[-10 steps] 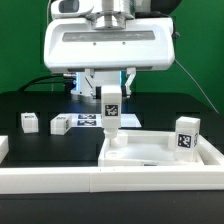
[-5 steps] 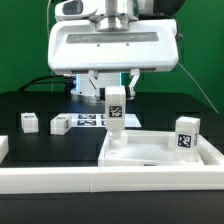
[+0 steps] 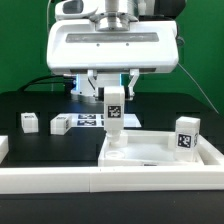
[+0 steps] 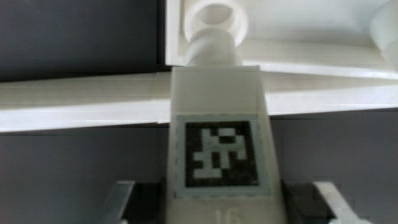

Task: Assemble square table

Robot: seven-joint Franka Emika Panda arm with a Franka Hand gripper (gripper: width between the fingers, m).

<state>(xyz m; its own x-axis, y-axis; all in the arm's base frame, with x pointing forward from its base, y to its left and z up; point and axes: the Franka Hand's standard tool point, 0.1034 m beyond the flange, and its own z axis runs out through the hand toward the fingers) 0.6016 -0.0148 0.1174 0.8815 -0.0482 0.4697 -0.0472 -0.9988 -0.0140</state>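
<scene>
Reading the exterior view as a clock face, the nearest thing to me is the long white border bar (image 3: 60,180), which runs across the 6 o'clock edge. Just behind it lies the square table's slab (image 3: 150,158), white with a raised rim, flat on the black worktop (image 3: 40,145) toward 4 o'clock. One leg (image 3: 185,135) stands upright on the slab at its 3 o'clock side, tag facing me.

Above the slab's left side, toward 10 o'clock of the slab, hangs the held leg (image 3: 113,110), upright with its tag toward the camera. Its lower end is still in the air above the slab. It is not yet seated. In the wrist view the same leg (image 4: 217,120) fills the middle, and its rounded tip sits over the slab's corner (image 4: 302,30). The fingers (image 4: 322,200) are partly closed, one on each side of the leg's upper end, and they grip it.

At 9 o'clock of the held leg, well apart from the slab, two loose legs (image 3: 30,122) (image 3: 60,125) lie on the worktop. The marker board (image 3: 88,122) lies flat between them and the held leg. The arm's white housing (image 3: 112,45) fills 12 o'clock, farthest back.
</scene>
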